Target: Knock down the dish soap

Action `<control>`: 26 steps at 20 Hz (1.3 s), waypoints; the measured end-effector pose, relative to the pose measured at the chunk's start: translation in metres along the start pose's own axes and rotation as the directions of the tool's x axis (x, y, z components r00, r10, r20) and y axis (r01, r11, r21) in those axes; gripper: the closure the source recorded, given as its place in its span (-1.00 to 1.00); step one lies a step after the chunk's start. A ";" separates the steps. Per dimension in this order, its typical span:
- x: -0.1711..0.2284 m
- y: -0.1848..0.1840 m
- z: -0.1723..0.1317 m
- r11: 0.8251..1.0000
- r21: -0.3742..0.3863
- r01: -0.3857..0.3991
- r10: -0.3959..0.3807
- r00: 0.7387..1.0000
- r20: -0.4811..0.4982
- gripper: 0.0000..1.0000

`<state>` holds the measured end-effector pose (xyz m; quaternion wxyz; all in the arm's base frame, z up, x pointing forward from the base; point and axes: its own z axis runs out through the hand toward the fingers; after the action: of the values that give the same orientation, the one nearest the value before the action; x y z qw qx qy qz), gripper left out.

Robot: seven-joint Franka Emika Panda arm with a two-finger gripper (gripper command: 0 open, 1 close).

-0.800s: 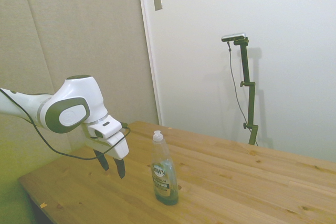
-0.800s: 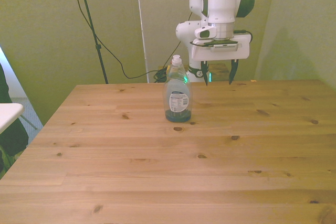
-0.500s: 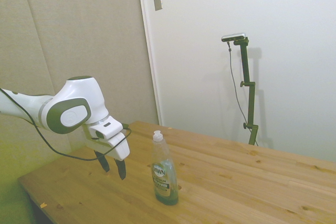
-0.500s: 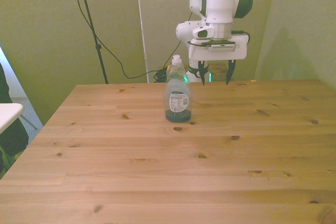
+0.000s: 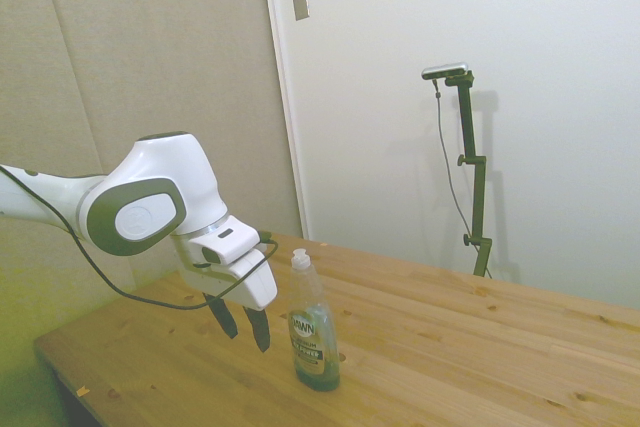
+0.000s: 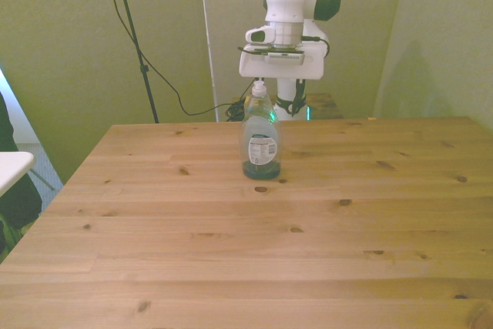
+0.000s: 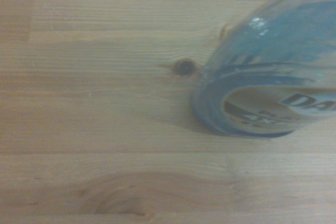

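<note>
The dish soap (image 5: 312,332) stands upright on the wooden table (image 5: 450,347). It is a slim clear bottle with green liquid, a white cap and a dark "Dawn" label. In the front view the dish soap (image 6: 261,140) sits near the table's far edge, left of centre. My gripper (image 5: 242,325) hangs open just above the table, a short gap from the bottle on its robot side. In the front view the gripper (image 6: 277,105) is directly behind the bottle, which partly hides it. The wrist view shows the bottle's base (image 7: 262,93) close by.
A dark knot (image 7: 185,67) marks the wood beside the bottle's base. A black stand with a cable (image 6: 135,44) rises behind the table at the front view's left. The table (image 6: 246,252) stretches wide toward the camera in the front view.
My gripper has moved toward the front view's left and closer to the bottle, from beside it to right behind it. The bottle has not moved and still stands upright.
</note>
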<state>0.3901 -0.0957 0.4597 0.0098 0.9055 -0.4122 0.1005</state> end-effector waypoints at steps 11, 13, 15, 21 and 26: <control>0.021 -0.003 -0.009 0.999 0.038 -0.039 0.042 0.997 -0.066 1.00; 0.025 -0.005 -0.009 0.997 0.048 -0.058 0.062 0.995 -0.079 1.00; 0.030 -0.008 -0.009 0.996 0.054 -0.074 0.079 0.993 -0.088 1.00; 0.053 -0.019 -0.012 0.985 0.083 -0.149 0.159 0.979 -0.125 1.00; 0.088 -0.045 -0.003 0.969 0.109 -0.220 0.234 0.963 -0.136 1.00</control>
<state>0.4797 -0.1314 0.4828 -0.0133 0.8419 -0.5062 0.1867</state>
